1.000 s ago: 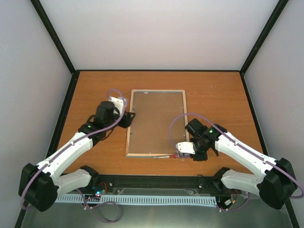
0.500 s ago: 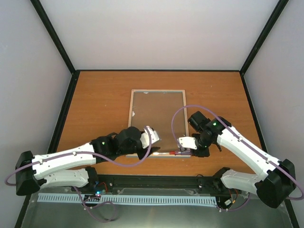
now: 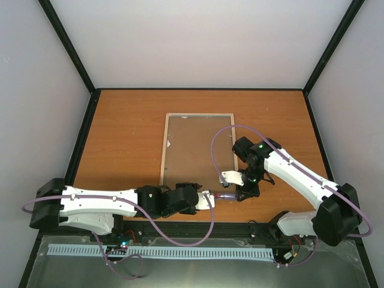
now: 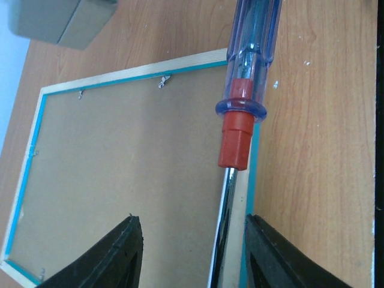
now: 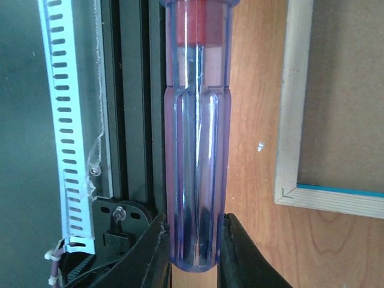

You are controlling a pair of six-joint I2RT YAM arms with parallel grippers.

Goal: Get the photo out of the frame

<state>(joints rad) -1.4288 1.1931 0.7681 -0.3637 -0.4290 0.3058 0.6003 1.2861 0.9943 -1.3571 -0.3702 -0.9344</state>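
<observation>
Risk, handover: the screwdriver (image 4: 251,54) is held by the right claw alone. If the right one lets go before the left has closed, the tool would probably drop and roll off toward the near edge of the tabletop (image 4: 324,150).
Risk, prying: the steel shaft is held above the frame (image 4: 132,73) at its rim. A hard push could gouge the brown backing board (image 4: 132,168) and crease what is under it.
Risk, crowding: both wrists meet at the frame's near right corner, so a careless swing could knock them together or shove the frame.
Left arm (image 3: 96,204): stretched low along the near edge, reaching rightward to that corner.
Left claw (image 4: 191,237): wide apart, gripping nothing. The shaft runs between its fingers, close against one of them.
Right arm (image 3: 294,174): elbow bent, forearm folded back toward the corner, wrist aimed down.
Right claw (image 5: 195,240): closed around the clear blue handle of the screwdriver.
Frame: face-down in the middle of the tabletop, pale wood rim up, with small metal tabs (image 4: 162,80) over the board's edge.
Photo: not visible, and by my judgement inside the frame beneath the backing board.
</observation>
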